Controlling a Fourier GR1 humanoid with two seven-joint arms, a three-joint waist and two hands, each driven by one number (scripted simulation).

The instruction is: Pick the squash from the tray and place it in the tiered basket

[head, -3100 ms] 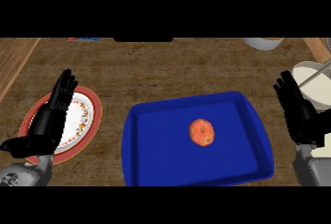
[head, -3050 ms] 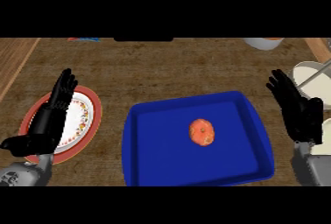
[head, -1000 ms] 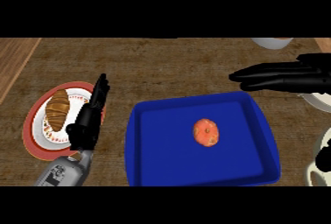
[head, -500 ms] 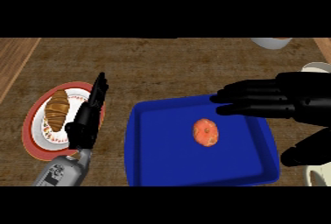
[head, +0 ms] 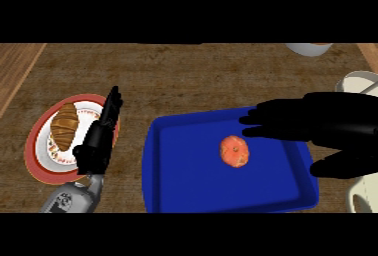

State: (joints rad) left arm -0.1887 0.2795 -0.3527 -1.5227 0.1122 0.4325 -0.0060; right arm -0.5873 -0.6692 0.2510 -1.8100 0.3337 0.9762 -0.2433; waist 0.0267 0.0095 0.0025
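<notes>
One squash, one blue tray, one plate, one croissant, two robot hands: left, right.

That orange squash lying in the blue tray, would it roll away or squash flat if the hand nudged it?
The squash looks rounded and smooth, so a nudge may roll it; the blue tray's raised rim should stop it. It looks solid, probably stiff. The right hand hovers just beside it.

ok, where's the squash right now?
In the head view the squash lies near the middle of the blue tray, right of centre, just left of and below the open right hand.
</notes>
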